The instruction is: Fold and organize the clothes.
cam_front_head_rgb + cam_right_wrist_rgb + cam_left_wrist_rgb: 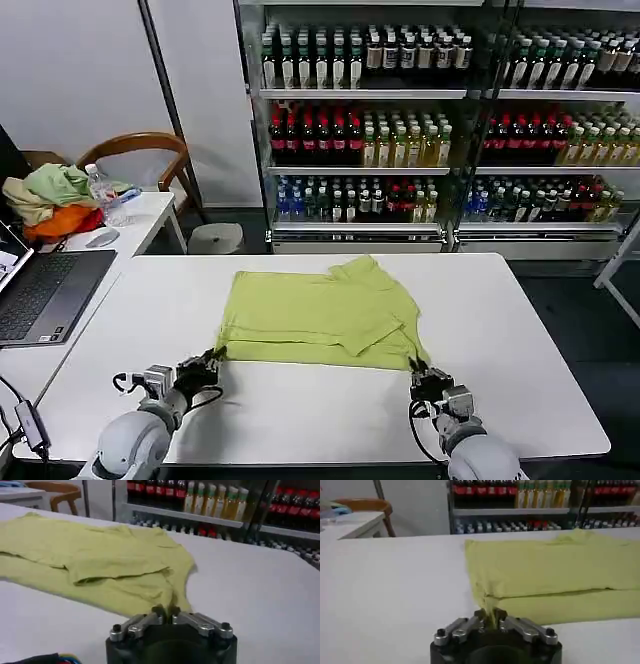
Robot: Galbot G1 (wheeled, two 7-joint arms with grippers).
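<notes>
Both grippers pinch the lime T-shirt (pixel 318 318) lying mid-table (pixel 520 330): left gripper (pixel 210 364) clamps its near left corner, right gripper (pixel 418 376) its near right corner.

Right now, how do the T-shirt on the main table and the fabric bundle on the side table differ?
The T-shirt is a single lime yellow-green piece; the bundle mixes pale green, cream and orange. The T-shirt lies flat and partly folded; the bundle sits heaped and crumpled. The left tool and right tool each pinch a near corner of the T-shirt; nothing touches the bundle. Both are soft cloth on white tabletops.
</notes>
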